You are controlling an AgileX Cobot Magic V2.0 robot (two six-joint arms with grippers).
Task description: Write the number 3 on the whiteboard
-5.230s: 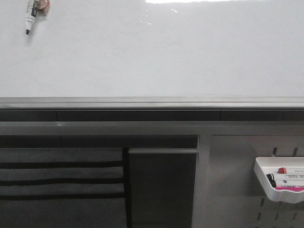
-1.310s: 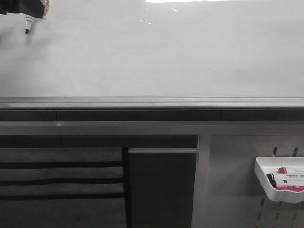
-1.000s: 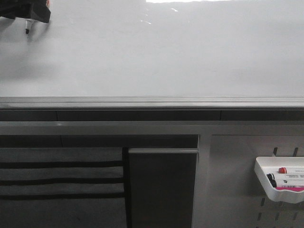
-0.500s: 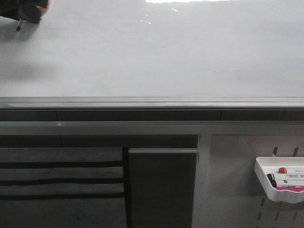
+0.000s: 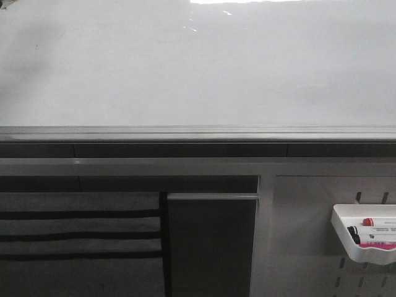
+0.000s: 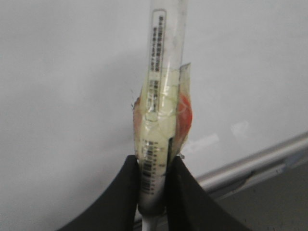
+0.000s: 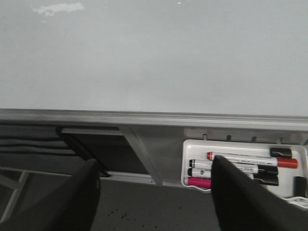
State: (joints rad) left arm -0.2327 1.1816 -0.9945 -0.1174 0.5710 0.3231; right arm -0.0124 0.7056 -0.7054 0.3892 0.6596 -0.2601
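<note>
Marker (image 6: 161, 120) tip beyond left gripper (image 6: 153, 192)

white whiteboard (image 5: 204, 68), grey rail (image 5: 198, 132), seemingly white marker (image 7: 198, 182)

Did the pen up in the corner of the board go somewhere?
Yes. Earlier it hung at the whiteboard's top left corner in the front view; now it is gone from there. The left gripper holds the marker, seen only in the left wrist view.

Front view faces the whiteboard (image 5: 198, 68); both wrist views share its rail (image 7: 144, 117)
</note>
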